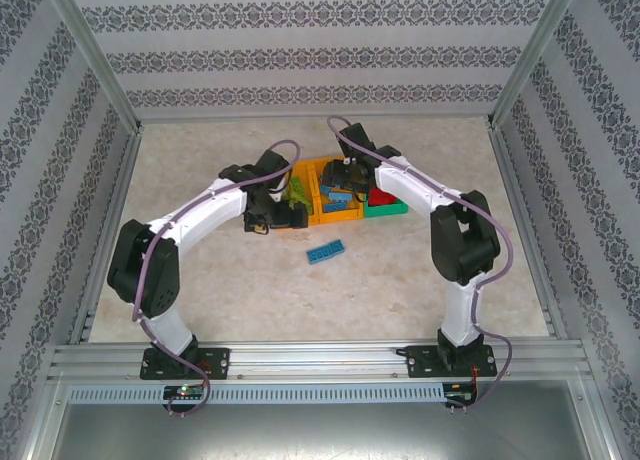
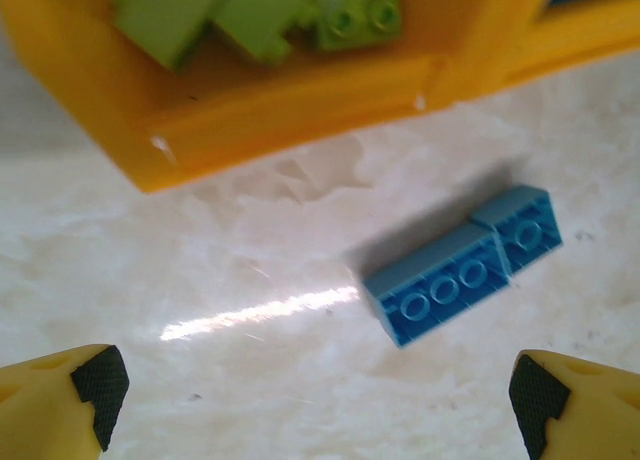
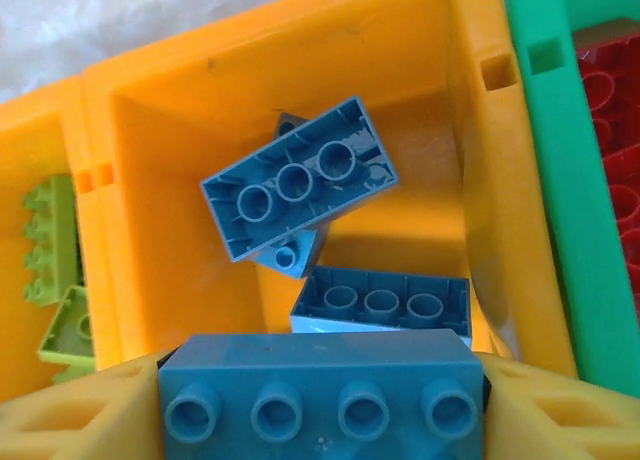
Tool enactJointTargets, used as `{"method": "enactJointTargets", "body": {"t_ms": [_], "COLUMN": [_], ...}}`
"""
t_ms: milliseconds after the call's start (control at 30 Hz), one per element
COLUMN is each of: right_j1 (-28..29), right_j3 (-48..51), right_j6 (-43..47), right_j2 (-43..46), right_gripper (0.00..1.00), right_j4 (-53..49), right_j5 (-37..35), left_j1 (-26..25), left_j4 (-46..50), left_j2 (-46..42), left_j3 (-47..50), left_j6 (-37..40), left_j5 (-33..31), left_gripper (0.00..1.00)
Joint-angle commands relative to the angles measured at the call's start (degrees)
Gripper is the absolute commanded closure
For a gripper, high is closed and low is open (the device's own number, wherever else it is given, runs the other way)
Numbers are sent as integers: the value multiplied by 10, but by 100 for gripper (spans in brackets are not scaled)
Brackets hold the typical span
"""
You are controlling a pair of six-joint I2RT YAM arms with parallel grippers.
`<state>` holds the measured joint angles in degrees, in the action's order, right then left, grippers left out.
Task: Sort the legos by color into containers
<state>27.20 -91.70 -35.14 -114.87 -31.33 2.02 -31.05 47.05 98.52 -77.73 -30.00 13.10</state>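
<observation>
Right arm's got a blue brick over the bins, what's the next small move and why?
Probably open the right gripper and let the held brick drop. It hangs right above the middle orange bin, which already holds blue bricks; lime ones lie in the left bin, red ones in the green bin.

Between the spread fingers (image 2: 95,385) of my left gripper (image 2: 310,400) the table (image 2: 250,380) is bare. Two blue bricks (image 2: 455,270) lie just ahead-right, with the orange bin (image 2: 300,110) wall beyond them. Under my right gripper (image 3: 320,420) and its clamped brick (image 3: 320,365), loose blue legos (image 3: 300,180) crowd the middle bin (image 3: 170,210).
</observation>
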Motion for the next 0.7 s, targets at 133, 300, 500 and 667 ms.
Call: {"method": "enactJointTargets", "body": {"t_ms": [133, 300, 500, 667], "right_j1": [-3, -2, -7, -25], "right_j3": [-6, 21, 77, 136], "right_j6": [-19, -28, -37, -28], "right_j2": [24, 70, 137, 190], "right_gripper": [14, 11, 10, 9], "right_j4": [-18, -3, 9, 11], "right_j5": [-19, -18, -42, -47], "left_j1": [-47, -73, -96, -96], "left_j4": [8, 15, 37, 23], "left_j2": [20, 53, 92, 118], "left_j3": [7, -10, -43, -44], "left_j6": [-6, -23, -39, -51], "left_j5": [56, 78, 63, 49], "left_gripper": [0, 0, 0, 0]}}
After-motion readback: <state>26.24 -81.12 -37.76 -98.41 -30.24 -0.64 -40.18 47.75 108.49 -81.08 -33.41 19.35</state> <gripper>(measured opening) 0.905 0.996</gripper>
